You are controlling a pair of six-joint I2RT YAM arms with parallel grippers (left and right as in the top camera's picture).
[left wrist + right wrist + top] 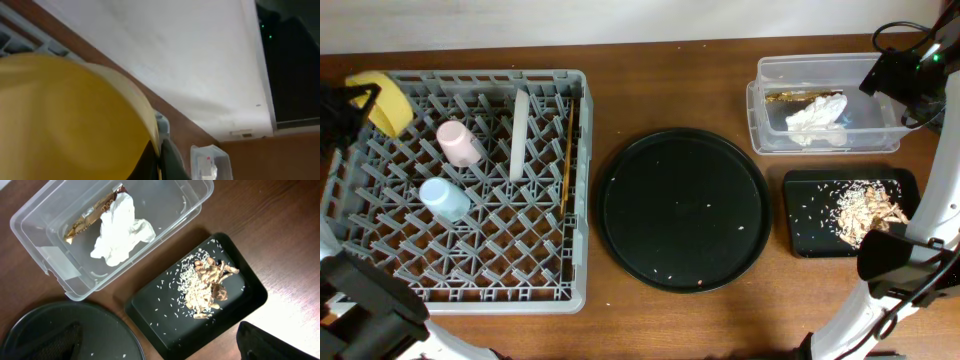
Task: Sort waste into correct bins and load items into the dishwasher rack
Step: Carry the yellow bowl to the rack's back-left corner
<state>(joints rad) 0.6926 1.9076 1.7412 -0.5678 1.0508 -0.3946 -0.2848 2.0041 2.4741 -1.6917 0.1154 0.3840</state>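
Your left tool [160,156] is pinched narrow on the rim of the yellow bowl [382,100], with a dark finger on either side of the edge. The bowl is at the top-left corner of the dishwasher rack [470,298] in the overhead view, overlapping the outer wall there. From the left wrist camera the bowl fills the lower left of your sight, so you cannot judge from that view how it stands over the pegs.

Inside the rack, the pink cup [460,143] and the light-blue cup [445,198] lie on their sides in the left half, apart from each other. The plate [520,135] stands on edge just right of the pink cup, and the chopsticks [567,150] run along the right wall. Bare lattice shows across the rack's lower rows.

Your right tool [159,332] is spread wide and holds nothing. Its fingers are high over the right end of the clear tub. The scraps [865,212] are heaped toward the black rectangular tray's right end, with crumbs strewn to the left.

Beyond it, across a thin strip of counter [670,60], the clear tub [820,62] holds a crumpled tissue [817,118] and a brown wrapper [788,97]. The round black tray [650,200] lies between the rack and the bins, just beside each, with narrow gaps.
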